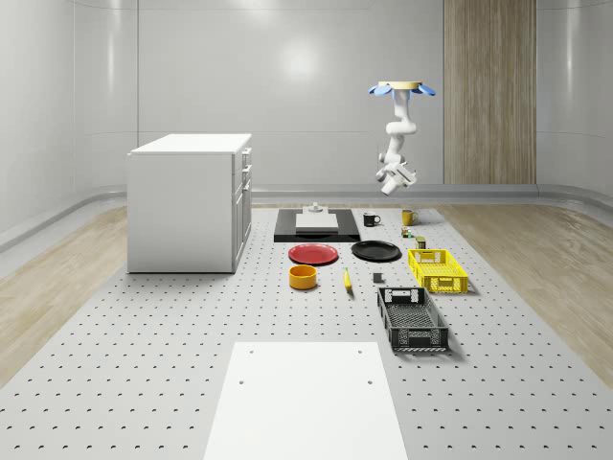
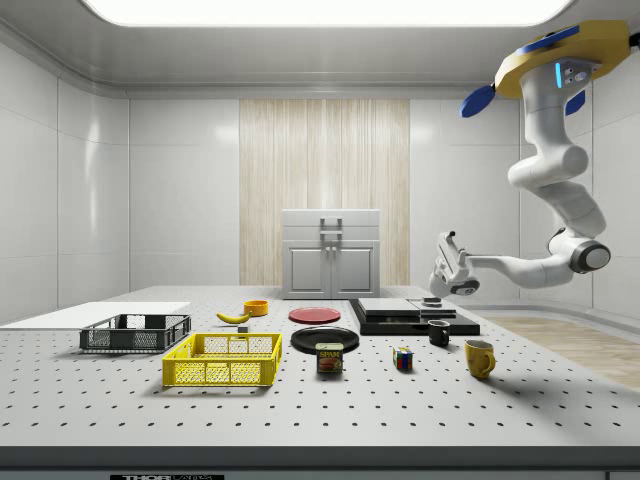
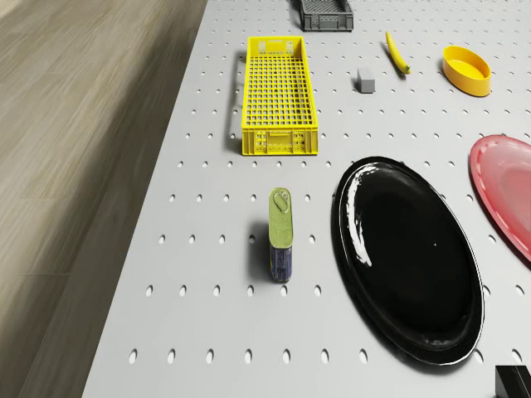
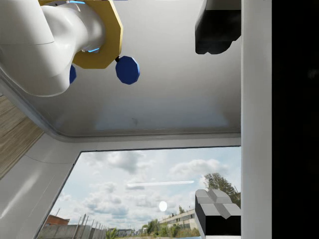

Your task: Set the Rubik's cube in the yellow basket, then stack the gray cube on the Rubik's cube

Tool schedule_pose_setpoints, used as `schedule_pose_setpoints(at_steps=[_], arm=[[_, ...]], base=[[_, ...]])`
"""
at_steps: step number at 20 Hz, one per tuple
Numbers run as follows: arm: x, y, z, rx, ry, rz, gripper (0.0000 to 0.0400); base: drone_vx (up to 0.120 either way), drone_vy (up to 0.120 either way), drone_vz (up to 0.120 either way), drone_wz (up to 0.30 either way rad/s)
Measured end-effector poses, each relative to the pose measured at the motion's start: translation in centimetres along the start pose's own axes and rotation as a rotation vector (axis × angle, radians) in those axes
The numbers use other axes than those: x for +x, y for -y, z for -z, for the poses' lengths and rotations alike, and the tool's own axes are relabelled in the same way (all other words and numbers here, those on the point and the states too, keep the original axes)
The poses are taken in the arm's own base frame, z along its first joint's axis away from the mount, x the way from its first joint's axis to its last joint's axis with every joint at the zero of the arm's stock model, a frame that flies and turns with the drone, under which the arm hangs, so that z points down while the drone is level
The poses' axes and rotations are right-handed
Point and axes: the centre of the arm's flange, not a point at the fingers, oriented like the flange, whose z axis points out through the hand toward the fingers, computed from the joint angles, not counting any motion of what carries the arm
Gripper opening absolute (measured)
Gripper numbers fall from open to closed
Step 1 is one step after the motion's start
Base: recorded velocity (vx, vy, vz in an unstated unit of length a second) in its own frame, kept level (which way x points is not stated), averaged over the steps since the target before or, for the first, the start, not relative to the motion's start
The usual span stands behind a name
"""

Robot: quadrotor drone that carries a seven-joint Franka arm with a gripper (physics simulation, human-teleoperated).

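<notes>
1. Claw (image 2: 447,265): fingers spread apart, grasping nothing, touching nothing, held high above the worktop (image 1: 144,316); drone (image 1: 402,89) hovers over the far end.
2. Rubik's cube (image 2: 403,358): on the worktop beside the tin (image 2: 329,358), apart from the yellow basket (image 2: 223,360).
3. Gray cube (image 3: 366,80): beside the basket.
4. Gray crate (image 3: 326,14): cut off in drone view.
</notes>
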Motion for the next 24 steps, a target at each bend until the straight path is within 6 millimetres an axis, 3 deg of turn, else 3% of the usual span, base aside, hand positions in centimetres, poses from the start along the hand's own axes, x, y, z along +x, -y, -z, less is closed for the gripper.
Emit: schedule_pose_setpoints(at_steps=[3,6,11,16,19,24], arm=[[-3.2,3.1,-1.1,-0.330,-0.330,0.010,0.0400],[-5.9,5.8,-4.5,-0.697,-0.694,0.021,0.0400],[-7.1,6.8,-10.8,-1.170,-1.165,0.037,0.0400],[-6.7,6.2,-14.0,-1.402,-1.400,0.049,0.0400],[-6.4,5.9,-14.8,-1.470,-1.470,0.053,0.0400],[-6.2,5.6,-15.5,-1.526,-1.528,0.058,0.0400]], base=[[0.120,0.000,-0.120,0.000],[0.120,0.000,-0.120,0.000],[0.120,0.000,-0.120,0.000],[0.120,0.000,-0.120,0.000],[0.120,-0.013,-0.120,0.000],[0.120,-0.120,-0.120,0.000]])
